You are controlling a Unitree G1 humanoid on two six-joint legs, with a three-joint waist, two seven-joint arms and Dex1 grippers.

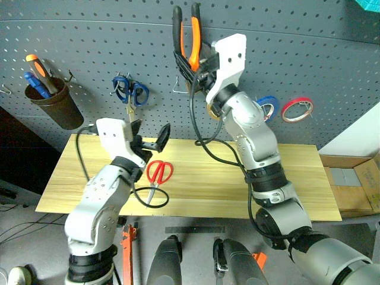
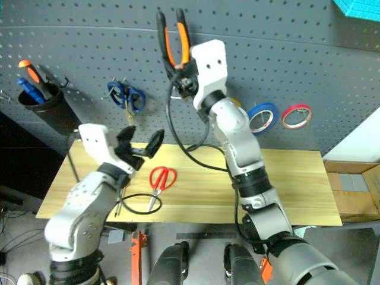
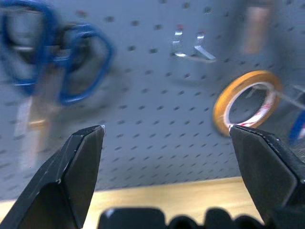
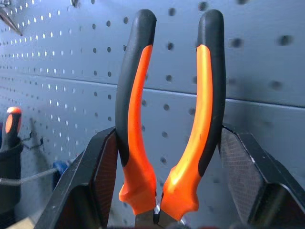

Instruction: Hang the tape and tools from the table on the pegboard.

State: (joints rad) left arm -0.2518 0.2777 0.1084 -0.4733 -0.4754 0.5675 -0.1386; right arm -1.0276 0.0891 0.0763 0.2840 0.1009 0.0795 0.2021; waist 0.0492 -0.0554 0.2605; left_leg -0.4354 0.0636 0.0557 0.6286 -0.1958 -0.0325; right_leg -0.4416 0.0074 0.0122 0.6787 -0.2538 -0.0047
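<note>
My right gripper [image 1: 192, 66] is raised against the dark grey pegboard [image 1: 89, 47] and is shut on the pliers [image 4: 167, 119], whose orange-and-black handles point upward. A bare metal hook [image 1: 178, 89] sticks out of the board just beside it. The red-handled scissors [image 1: 159, 172] lie flat on the light wooden table [image 1: 297, 178]. My left gripper [image 1: 148, 132] hovers open above the table's back edge, a little left of those scissors, holding nothing. The blue ring of tape [image 1: 268, 107] hangs on the pegboard behind my right arm.
Blue-handled scissors [image 1: 130, 92] hang on the board above my left gripper. A dark cup [image 1: 53, 101] with orange and blue screwdrivers hangs at far left. A red-pink roll [image 1: 297, 110] and a yellow roll [image 3: 245, 102] hang on the board. A cardboard box [image 1: 353, 178] sits right of the table.
</note>
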